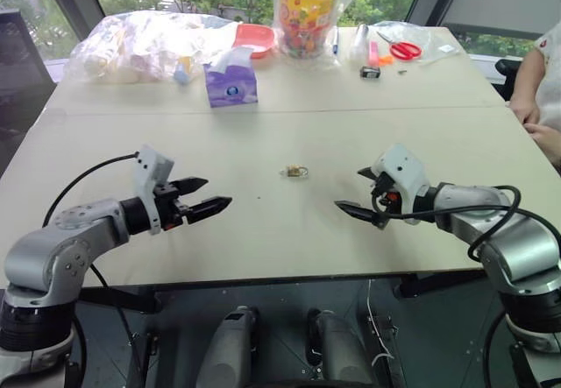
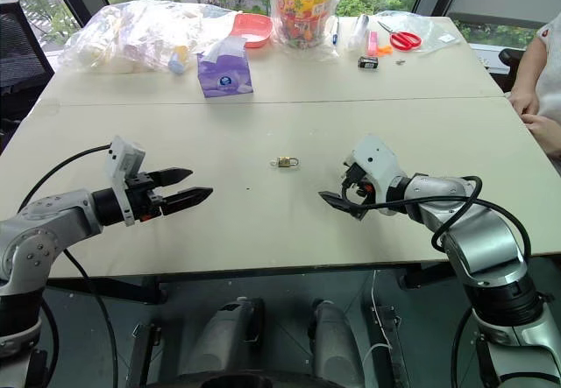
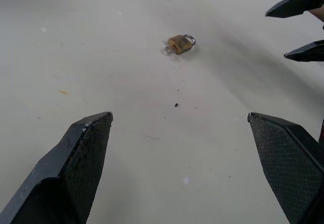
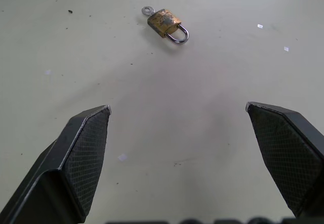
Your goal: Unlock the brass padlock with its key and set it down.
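Note:
The small brass padlock [image 1: 294,172] lies on its side in the middle of the pale table [image 1: 263,230], its silvery shackle closed. A small silver key [image 4: 147,10] sticks out of its bottom end. My left gripper [image 1: 215,192] hovers to the left of the lock, open and empty, pointing toward it. From the right, my right gripper [image 1: 349,188] faces it, also open and empty. Both are a short way from the lock and touch nothing. In the wrist views the padlock [image 3: 179,44] lies ahead of the spread left fingers [image 3: 86,153] and the right fingers [image 4: 81,148].
Along the table's far side lie plastic bags [image 1: 149,42], a purple tissue pack [image 1: 230,83], a red bowl [image 1: 254,36], a bagged snack jar [image 1: 307,7] and red scissors [image 1: 403,50]. A person's hand [image 1: 526,108] rests at the right edge. The front edge is close below my grippers.

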